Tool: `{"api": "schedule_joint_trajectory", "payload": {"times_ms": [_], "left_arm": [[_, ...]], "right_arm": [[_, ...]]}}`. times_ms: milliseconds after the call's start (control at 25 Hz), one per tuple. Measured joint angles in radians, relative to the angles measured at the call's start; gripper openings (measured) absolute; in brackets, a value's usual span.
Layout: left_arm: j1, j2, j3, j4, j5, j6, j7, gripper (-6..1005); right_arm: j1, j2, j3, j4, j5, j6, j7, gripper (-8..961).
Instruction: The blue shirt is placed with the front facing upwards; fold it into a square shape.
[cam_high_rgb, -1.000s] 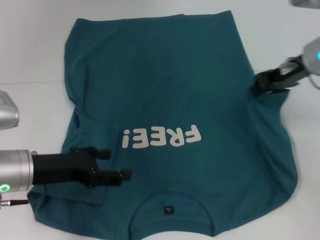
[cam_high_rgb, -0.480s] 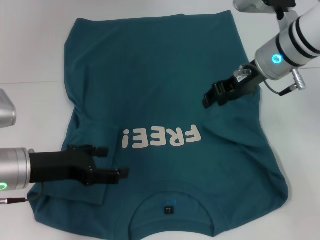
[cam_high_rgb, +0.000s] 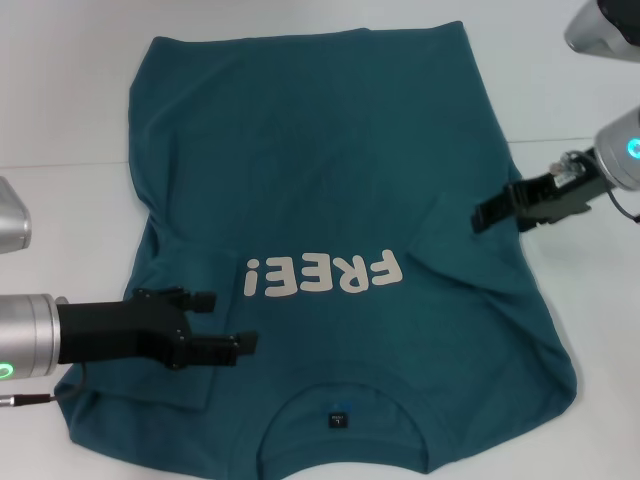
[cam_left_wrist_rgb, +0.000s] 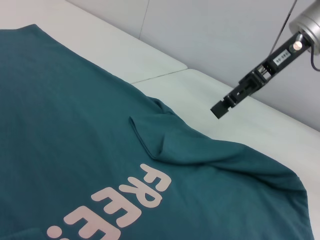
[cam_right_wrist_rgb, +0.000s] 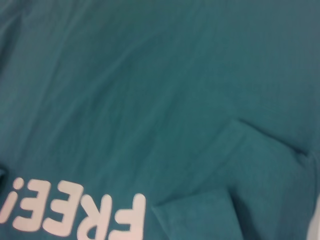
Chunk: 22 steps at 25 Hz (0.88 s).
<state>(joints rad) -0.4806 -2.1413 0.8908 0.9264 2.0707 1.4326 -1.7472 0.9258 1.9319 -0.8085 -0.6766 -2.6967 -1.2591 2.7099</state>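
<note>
The right tool (cam_high_rgb: 484, 218) has retreated off the dark teal-blue cotton shirt (cam_high_rgb: 330, 170), sleeve folded (grip unclear); left tool (cam_high_rgb: 232, 322) gapes empty.

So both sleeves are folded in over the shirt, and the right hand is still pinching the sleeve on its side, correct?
Not quite. In the head view the right hand holds nothing; it hangs above the blue shirt, near its edge. Both sleeves are folded in.
</note>
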Motion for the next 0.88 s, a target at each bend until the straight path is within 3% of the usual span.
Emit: {"api": "schedule_joint_trajectory", "payload": {"times_ms": [440, 880], "left_arm": [[0.003, -0.004, -0.003, 0.011, -0.002, 0.008, -0.002, 906], [0.006, -0.004, -0.013, 0.014, -0.005, 0.023, -0.003, 904]], "right_arm": [[-0.039, 0.041, 0.001, 0.029, 0.0, 0.059, -0.019, 740], [-0.046, 0.038, 0.004, 0.058, -0.001, 0.079, -0.021, 741]]}}
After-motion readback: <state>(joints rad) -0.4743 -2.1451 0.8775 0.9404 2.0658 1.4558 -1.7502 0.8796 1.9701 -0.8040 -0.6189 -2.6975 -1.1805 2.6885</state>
